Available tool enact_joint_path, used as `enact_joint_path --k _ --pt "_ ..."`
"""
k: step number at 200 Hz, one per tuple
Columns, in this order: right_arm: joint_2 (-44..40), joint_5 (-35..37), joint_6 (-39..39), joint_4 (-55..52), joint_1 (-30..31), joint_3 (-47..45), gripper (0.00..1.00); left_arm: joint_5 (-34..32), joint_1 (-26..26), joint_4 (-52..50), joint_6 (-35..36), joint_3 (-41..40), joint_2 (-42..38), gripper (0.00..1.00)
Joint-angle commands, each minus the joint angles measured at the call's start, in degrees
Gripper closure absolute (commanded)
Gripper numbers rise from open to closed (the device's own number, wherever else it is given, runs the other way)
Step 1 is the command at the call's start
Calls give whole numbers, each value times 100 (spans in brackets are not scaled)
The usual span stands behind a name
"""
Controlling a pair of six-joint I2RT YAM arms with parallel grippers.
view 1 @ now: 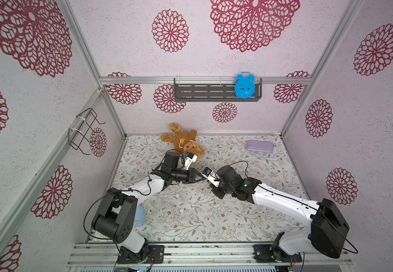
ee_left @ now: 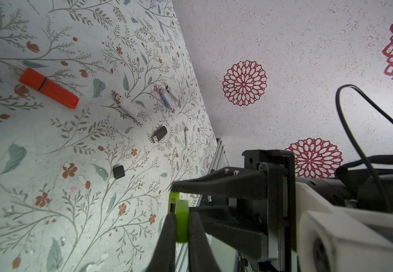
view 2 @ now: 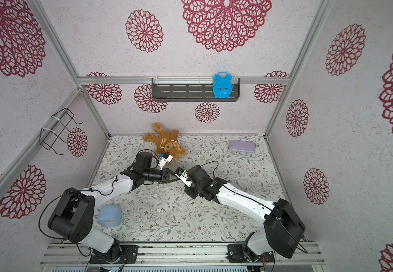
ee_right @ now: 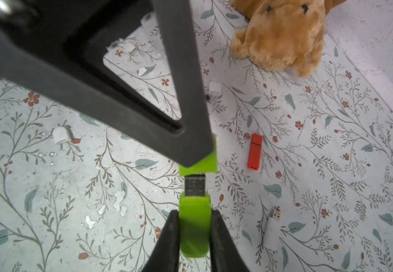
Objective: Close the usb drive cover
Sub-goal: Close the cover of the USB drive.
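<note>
The green usb drive (ee_right: 194,230) is gripped at its body by my right gripper (ee_right: 194,219), which is shut on it, and its metal plug (ee_right: 195,186) is bare. The matching green cover (ee_right: 205,160) sits right at the plug's tip, in line with it, pinched in my left gripper (ee_left: 182,219), which is shut on the cover (ee_left: 182,221). In both top views the two grippers meet tip to tip above the middle of the table, left gripper (view 1: 203,179) against right gripper (view 1: 210,182). Only a sliver of green (view 1: 210,183) shows there.
On the flowered table lie a red drive (ee_right: 254,152), a white uncapped drive (ee_right: 272,229), a black drive (ee_left: 159,134), a loose black cap (ee_left: 119,172) and a white cap (ee_right: 60,135). A teddy bear (view 1: 183,141) and a purple case (view 1: 260,146) lie at the back, a pale blue cup (view 2: 109,215) front left.
</note>
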Motion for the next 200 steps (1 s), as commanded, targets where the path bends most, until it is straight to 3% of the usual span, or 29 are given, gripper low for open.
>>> enact_joint_path --k 1,200 --pt "-110 179 59 218 43 132 78 47 -52 -20 99 106 69 91" --pt "-317 234 109 733 196 -6 78 -110 -66 115 -48 128 167 90"
